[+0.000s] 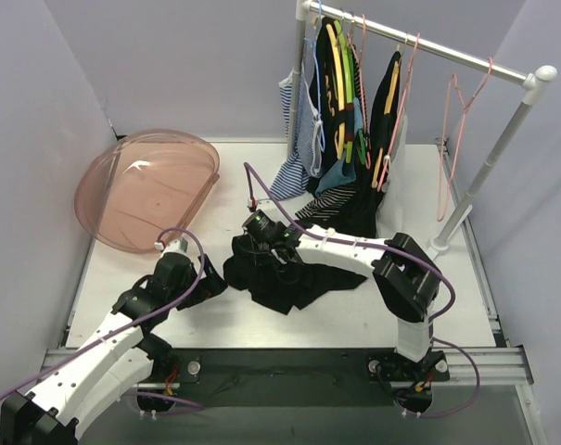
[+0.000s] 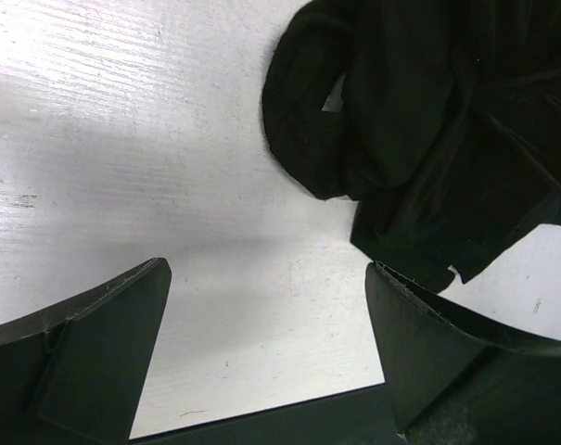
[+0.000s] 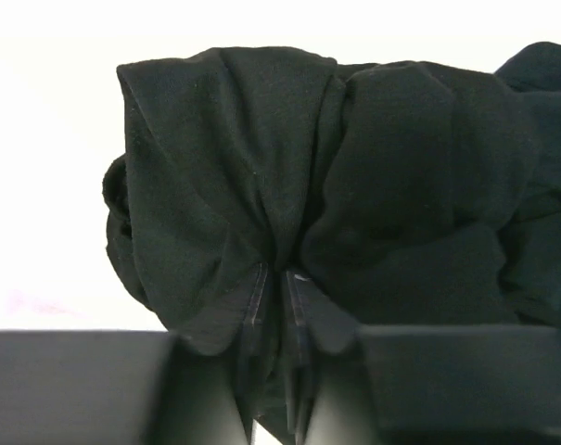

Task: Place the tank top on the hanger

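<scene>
Two grippers sit low over the white table (image 1: 104, 269). Right gripper (image 1: 254, 248) is clenched on a bunched fold of the tank top (image 1: 289, 283); in the right wrist view its fingers (image 3: 258, 311) are pressed together with black cloth squeezed between them. Left gripper (image 1: 206, 283) is released, its fingers (image 2: 122, 334) spread wide with bare table showing between them, just left of the tank top's edge and not touching it. Tank top lies crumpled mid-table, in front of the rack. Pink hanger (image 1: 441, 185) hangs by its hook on the white rail (image 1: 447, 48) at far right, apart from the other hung clothes (image 1: 340, 120) and well apart from the tank top
</scene>
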